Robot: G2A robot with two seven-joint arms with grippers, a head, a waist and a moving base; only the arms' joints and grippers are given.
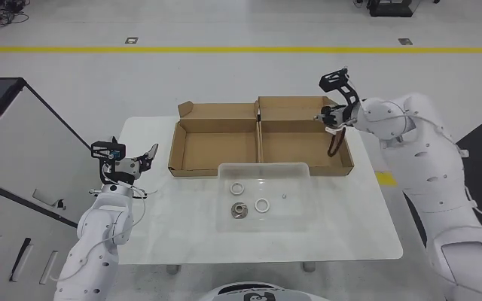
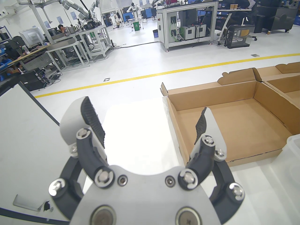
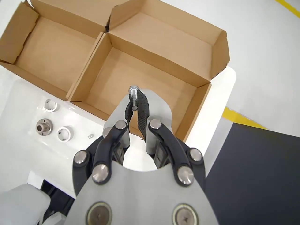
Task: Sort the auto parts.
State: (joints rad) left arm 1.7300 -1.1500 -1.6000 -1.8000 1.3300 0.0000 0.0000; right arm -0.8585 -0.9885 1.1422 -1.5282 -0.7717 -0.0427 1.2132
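From above, the clear tray sits mid-table, nearer the front edge. The white table stretches broadly to either side of it, with a narrower strip in front. Just beyond the tray's far rim stand two open cardboard boxes side by side, the left box and the right box. Their lids are folded back, away from the tray. In the tray lie a white ring, a second white ring, a flanged metal hub and a small screw, all apart from its walls. The right gripper hangs over the right box, past the tray's far right corner. The left gripper hovers above the table well to the left of the tray.

In the left wrist view, the left gripper is spread wide, with nothing between its ribbed pads. Past it the left box shows a bare cardboard floor, and a corner of the tray shows just beside that box's near wall.

In the right wrist view, the right gripper is pinched narrow on a bolt whose hex head pokes out past the fingertips. It hangs above the right box, toward the side nearest the tray. Both boxes show bare floors. In the tray the hub lies to the left of the two rings, and the screw lies apart from them, on the side nearest the gripper.
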